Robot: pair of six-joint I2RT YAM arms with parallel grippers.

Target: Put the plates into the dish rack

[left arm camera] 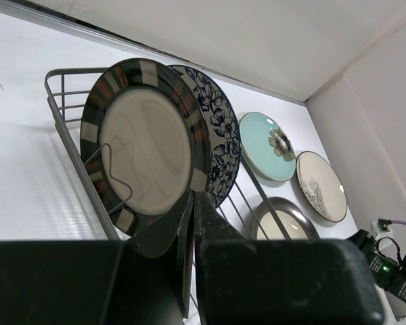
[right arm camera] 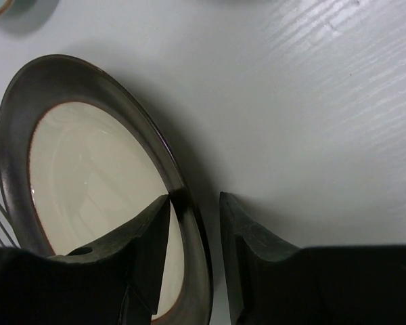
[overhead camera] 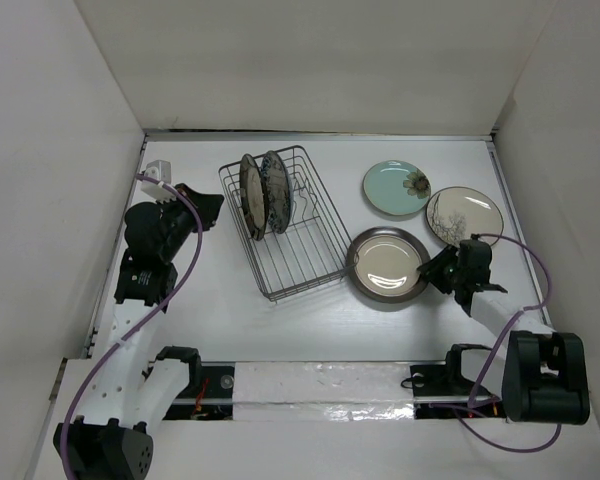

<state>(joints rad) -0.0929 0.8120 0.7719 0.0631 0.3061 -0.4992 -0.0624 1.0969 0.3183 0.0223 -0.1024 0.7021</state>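
Observation:
The dark wire dish rack point(overhead camera: 325, 215) holds two plates upright. One is a dark plate point(overhead camera: 251, 195) with a banded rim and cream centre point(left arm camera: 145, 152). Behind it is a blue-and-white floral plate point(overhead camera: 276, 190) point(left arm camera: 223, 128). A brown-rimmed cream plate point(overhead camera: 385, 265) point(right arm camera: 88, 169) lies flat to the right of the rack. My right gripper point(overhead camera: 432, 268) point(right arm camera: 195, 198) straddles its right rim, one finger over the cream inside, the other outside with a gap. My left gripper point(overhead camera: 212, 208) point(left arm camera: 193, 196) is shut and empty, left of the rack.
A pale teal flower plate point(overhead camera: 395, 188) point(left arm camera: 264, 145) and a cream branch-motif plate point(overhead camera: 464, 215) point(left arm camera: 321, 184) lie flat at the back right. White walls enclose the table on three sides. A small white box point(overhead camera: 158, 176) sits on my left arm's wrist.

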